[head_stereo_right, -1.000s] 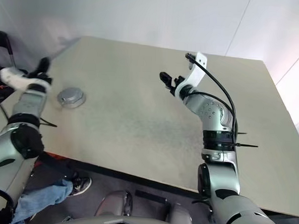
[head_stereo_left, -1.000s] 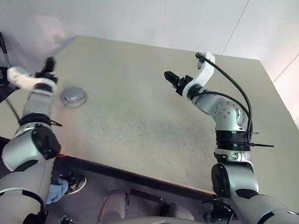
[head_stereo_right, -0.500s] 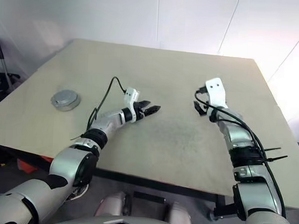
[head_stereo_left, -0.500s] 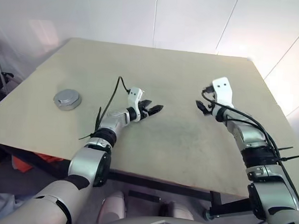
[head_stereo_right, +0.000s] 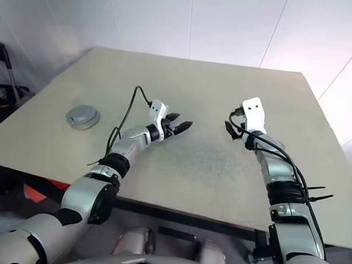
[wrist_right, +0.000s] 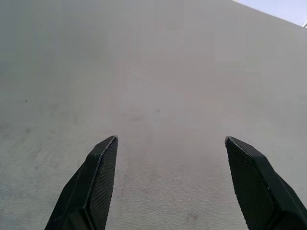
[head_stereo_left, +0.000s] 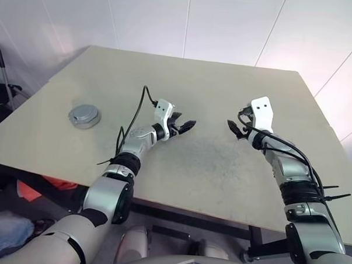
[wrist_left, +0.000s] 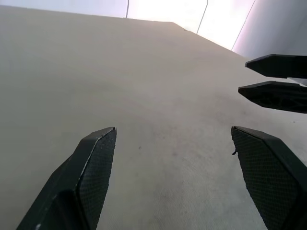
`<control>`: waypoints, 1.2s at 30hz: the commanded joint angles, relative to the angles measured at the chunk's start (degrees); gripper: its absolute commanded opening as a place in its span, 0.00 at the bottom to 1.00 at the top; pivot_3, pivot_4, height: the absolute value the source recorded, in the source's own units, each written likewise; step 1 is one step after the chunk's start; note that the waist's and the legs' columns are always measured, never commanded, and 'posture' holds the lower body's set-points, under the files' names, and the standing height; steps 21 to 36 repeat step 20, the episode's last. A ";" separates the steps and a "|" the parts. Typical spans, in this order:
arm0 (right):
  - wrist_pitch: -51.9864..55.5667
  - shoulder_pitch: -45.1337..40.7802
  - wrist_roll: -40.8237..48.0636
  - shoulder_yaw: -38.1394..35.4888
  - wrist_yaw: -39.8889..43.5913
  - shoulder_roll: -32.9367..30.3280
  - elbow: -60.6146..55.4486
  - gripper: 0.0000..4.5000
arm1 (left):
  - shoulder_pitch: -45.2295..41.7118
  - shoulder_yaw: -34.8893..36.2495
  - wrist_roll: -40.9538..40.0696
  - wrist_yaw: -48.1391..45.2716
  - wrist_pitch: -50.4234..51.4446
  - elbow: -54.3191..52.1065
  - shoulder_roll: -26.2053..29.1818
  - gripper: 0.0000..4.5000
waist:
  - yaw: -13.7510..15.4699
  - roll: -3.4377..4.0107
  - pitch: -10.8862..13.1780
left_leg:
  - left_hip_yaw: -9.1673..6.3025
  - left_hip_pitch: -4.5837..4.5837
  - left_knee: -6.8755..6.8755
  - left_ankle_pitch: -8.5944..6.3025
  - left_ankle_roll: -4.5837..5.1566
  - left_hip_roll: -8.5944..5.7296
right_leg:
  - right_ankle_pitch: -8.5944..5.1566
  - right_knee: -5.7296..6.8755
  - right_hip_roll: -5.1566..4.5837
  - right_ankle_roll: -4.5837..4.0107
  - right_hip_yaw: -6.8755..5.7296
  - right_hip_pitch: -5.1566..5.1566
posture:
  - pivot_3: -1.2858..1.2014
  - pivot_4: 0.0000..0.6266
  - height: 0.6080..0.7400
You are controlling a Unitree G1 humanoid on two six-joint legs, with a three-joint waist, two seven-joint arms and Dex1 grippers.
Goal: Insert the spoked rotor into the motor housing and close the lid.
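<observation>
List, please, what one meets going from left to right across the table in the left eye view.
motor housing, closed by its lid → left gripper, open → right gripper, open

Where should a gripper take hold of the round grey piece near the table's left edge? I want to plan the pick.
Judging from the head views, grip the housing across its round side wall, coming straight down from above. It sits flat and low on the table, with its lid on top, clear all round. The open left gripper is the nearer one.
</observation>
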 commanded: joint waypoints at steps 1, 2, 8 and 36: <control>-1.35 -2.77 -0.85 -1.24 0.50 0.56 1.11 0.90 | -0.73 0.25 -0.03 0.65 -0.58 -2.44 0.31 0.90 | -0.06 0.01 0.01 | 0.00 0.10 -0.03 -0.03 -0.05 0.00 | 0.00 -0.03 0.00 0.00 -0.02 0.10 | 0.52 0.00 1.00; -1.53 -3.20 -1.08 -1.31 0.33 0.85 1.77 0.90 | -0.48 0.32 -0.02 0.85 -0.56 -2.46 0.48 0.90 | -0.16 0.01 0.01 | 0.00 0.18 -0.04 -0.03 -0.06 0.01 | 0.00 -0.03 0.01 0.00 -0.01 0.17 | 0.52 0.00 1.00; -2.17 -3.53 -2.03 -1.48 -0.38 2.23 2.45 0.90 | -0.02 0.01 0.12 0.63 -0.06 -3.08 1.20 0.90 | -0.14 0.02 0.01 | -0.01 0.20 -0.06 -0.01 -0.09 0.01 | 0.00 -0.03 0.01 0.00 -0.02 0.19 | 0.52 0.00 1.00; -2.77 -2.50 -3.09 -2.32 -1.80 4.36 -0.50 0.90 | -0.17 -0.12 -0.32 1.81 0.94 -4.89 0.27 0.90 | -0.14 0.04 0.03 | -0.01 0.15 -0.07 -0.02 -0.08 0.01 | 0.00 -0.05 0.01 0.00 -0.02 0.15 | 0.52 0.00 1.00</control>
